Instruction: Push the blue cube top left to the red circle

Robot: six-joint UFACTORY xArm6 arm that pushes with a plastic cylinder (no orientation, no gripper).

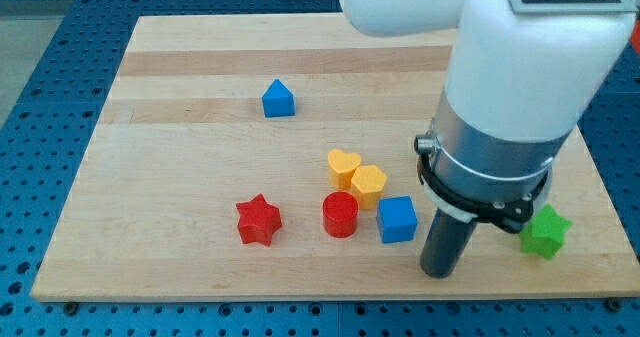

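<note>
The blue cube (397,219) sits near the view's bottom, just right of the red circle (340,214), a short red cylinder. My tip (438,273) is on the board just right of and slightly below the blue cube, with a small gap between them. The arm's white body fills the view's upper right.
A yellow heart (343,165) and a yellow hexagon (368,183) lie just above the red circle and blue cube. A red star (259,220) is left of the circle. A blue triangular block (278,99) lies at upper left. A green star (545,231) sits at right, near the wooden board's (170,177) edge.
</note>
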